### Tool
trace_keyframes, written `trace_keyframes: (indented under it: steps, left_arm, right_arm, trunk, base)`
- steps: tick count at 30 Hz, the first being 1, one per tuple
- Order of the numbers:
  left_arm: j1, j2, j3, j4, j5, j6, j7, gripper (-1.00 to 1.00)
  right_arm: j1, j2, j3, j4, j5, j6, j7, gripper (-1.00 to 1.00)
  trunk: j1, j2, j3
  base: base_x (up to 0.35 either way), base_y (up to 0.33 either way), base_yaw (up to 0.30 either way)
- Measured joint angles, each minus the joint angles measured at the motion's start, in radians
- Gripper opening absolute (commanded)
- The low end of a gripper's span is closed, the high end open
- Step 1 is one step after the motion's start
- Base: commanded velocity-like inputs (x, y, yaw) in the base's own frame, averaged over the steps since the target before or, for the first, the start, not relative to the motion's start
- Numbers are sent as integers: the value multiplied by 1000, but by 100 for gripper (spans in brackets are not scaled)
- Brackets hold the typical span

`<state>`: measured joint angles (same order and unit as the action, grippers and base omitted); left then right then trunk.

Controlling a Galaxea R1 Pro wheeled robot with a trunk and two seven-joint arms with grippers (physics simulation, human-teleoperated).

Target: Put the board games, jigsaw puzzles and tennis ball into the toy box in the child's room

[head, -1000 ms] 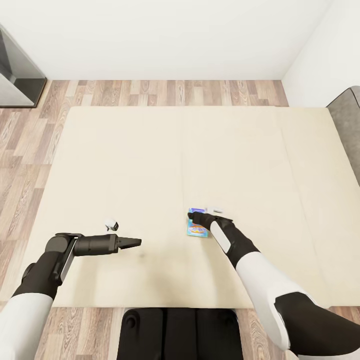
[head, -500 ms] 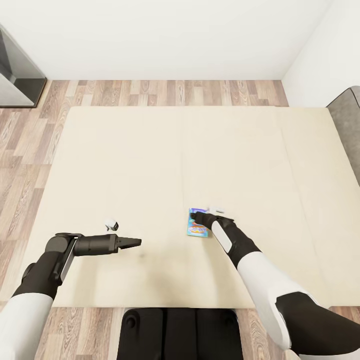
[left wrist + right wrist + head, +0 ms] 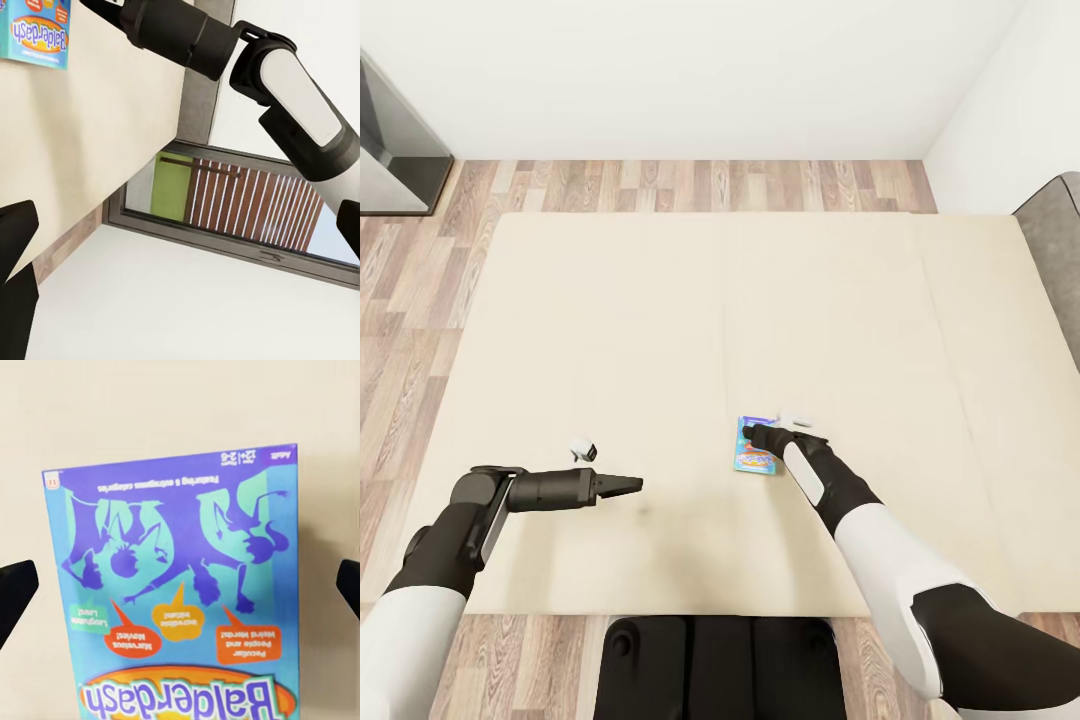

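Place: I'm looking at a home bedroom.
Evidence: wide beige bed (image 3: 660, 330) under my grippers, wood-plank floor (image 3: 420, 290), white walls, dark-framed window (image 3: 232, 214), a Balderdash board game (image 3: 176, 600) on the mattress.

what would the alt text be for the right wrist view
A small blue board game printed "Balderdash" lies flat on the beige bed, seen close from above. The right gripper's dark fingertips sit wide apart at either edge of the picture, open around the box.
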<state>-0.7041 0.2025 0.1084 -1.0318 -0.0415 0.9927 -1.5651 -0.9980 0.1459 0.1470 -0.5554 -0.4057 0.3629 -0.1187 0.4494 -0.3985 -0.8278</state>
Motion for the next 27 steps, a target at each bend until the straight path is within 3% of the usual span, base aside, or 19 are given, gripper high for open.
trace_keyframes:
  steps: [27]
  left_arm:
    - [0, 0, 0, 0, 0, 0, 0, 100]
  right_arm:
    - [1, 1, 2, 0, 3, -3, 1, 100]
  trunk:
    - [0, 0, -10]
  base:
    - [0, 0, 0]
